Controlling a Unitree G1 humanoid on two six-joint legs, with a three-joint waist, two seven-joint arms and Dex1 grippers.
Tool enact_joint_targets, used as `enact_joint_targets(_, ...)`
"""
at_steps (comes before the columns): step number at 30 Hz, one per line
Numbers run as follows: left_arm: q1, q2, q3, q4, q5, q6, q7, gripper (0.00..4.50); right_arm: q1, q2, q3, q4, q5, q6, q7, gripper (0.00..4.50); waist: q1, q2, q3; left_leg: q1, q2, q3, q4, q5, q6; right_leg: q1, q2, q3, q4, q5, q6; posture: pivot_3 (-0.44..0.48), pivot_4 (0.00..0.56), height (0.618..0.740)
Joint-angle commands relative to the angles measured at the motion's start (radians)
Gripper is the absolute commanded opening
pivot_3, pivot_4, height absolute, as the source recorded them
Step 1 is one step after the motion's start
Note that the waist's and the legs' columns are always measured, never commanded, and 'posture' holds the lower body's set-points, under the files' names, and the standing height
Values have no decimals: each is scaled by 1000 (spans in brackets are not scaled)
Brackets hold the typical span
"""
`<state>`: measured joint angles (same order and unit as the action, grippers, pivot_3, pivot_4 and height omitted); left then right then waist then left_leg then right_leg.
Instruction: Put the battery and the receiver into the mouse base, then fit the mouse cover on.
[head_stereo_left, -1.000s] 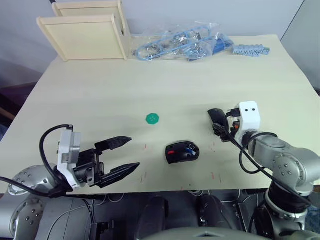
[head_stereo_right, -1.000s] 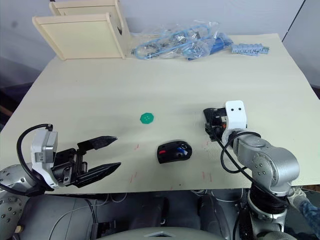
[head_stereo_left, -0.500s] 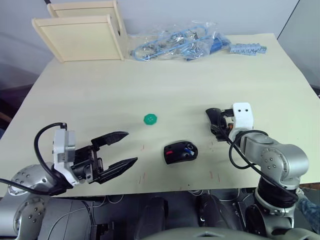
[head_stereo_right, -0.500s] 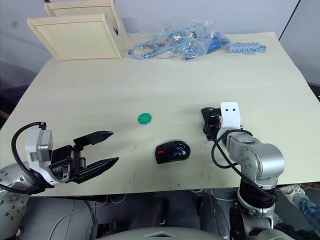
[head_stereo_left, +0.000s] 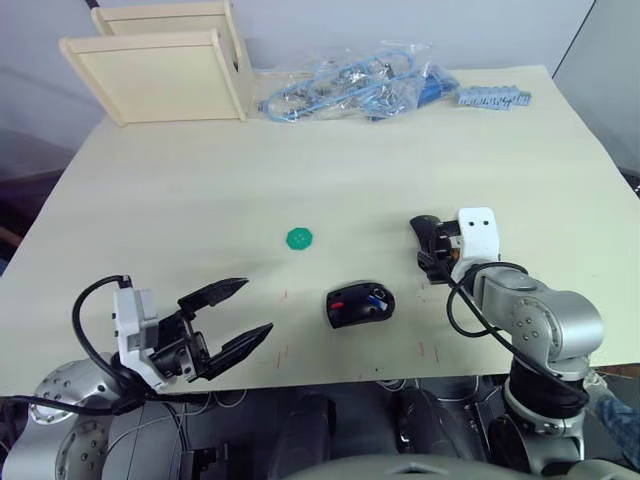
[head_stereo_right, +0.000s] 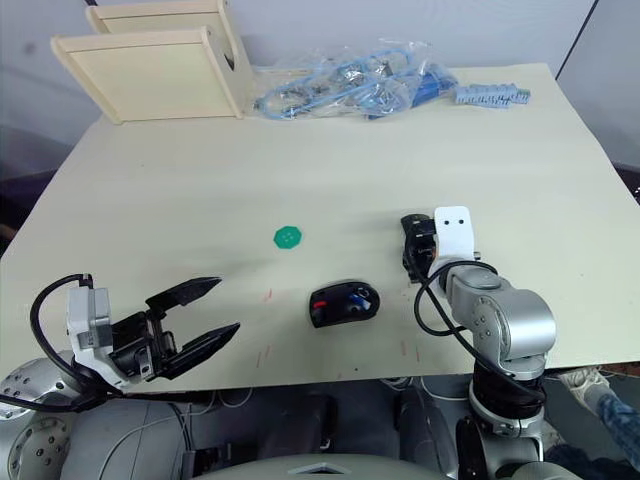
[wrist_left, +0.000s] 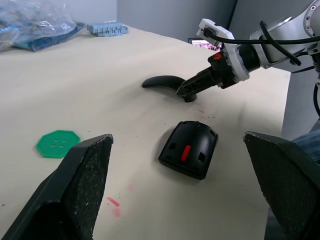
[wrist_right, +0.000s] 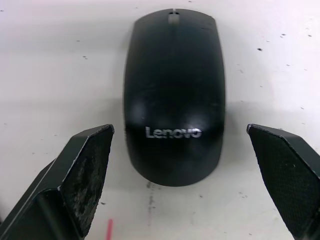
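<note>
From the head camera I see the mouse base (head_stereo_left: 361, 304) lying near the front edge of the table (head_stereo_left: 400, 150), black with its red compartment up and a blue-and-white battery (head_stereo_left: 377, 297) lodged in it. The left wrist view shows that base from the other end, where I can make out a red strip on top but not the battery.

The mouse cover (head_stereo_left: 429, 238) lies to the base's right and a bit farther back, well apart from it. My right gripper (head_stereo_left: 432, 250) hovers directly above it, so from the head camera I catch only part of the black shell. The right wrist view gives what that angle hides: the whole glossy cover (wrist_right: 174, 97) flat on the table, Lenovo lettering readable, with both fingers (wrist_right: 80, 175) spread wide to either side of it and touching nothing. The left wrist view adds a side profile, showing the cover as a thin curved shell with the right gripper's fingertips just at its near end; I cannot tell from there whether they touch it.

My left gripper (head_stereo_left: 237, 315) hangs at the table's front left, jaws wide apart and empty, well away from the base.

A green octagonal disc (head_stereo_left: 302, 238) lies between the two arms, farther back. At the far edge are wooden boxes (head_stereo_left: 160, 70), a plastic bag of blue cables (head_stereo_left: 350, 85) and a blue toothed strip (head_stereo_left: 490, 97).
</note>
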<state>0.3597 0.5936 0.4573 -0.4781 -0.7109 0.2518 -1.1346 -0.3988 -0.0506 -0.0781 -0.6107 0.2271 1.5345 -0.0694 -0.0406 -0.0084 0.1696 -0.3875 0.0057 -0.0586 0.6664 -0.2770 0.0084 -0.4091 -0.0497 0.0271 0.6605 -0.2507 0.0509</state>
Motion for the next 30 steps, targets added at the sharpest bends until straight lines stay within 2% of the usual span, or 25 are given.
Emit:
enact_joint_targets(1, 2, 7, -2, -6, -9, -21, 2, 4431, -4, 4, 2, -20, -14, -28, 6, 4500, 0, 0, 0, 0, 0, 0, 0, 0, 0, 0, 0, 0, 0, 0, 0, 0, 150, 740)
enact_joint_targets(30, 9, 8, -29, -13, 1, -41, 23, 4431, 27, 39, 38, 4, -79, -106, 17, 4500, -1, 0, 0, -1, 0, 0, 0, 0, 0, 0, 0, 0, 0, 0, 0, 0, 150, 740)
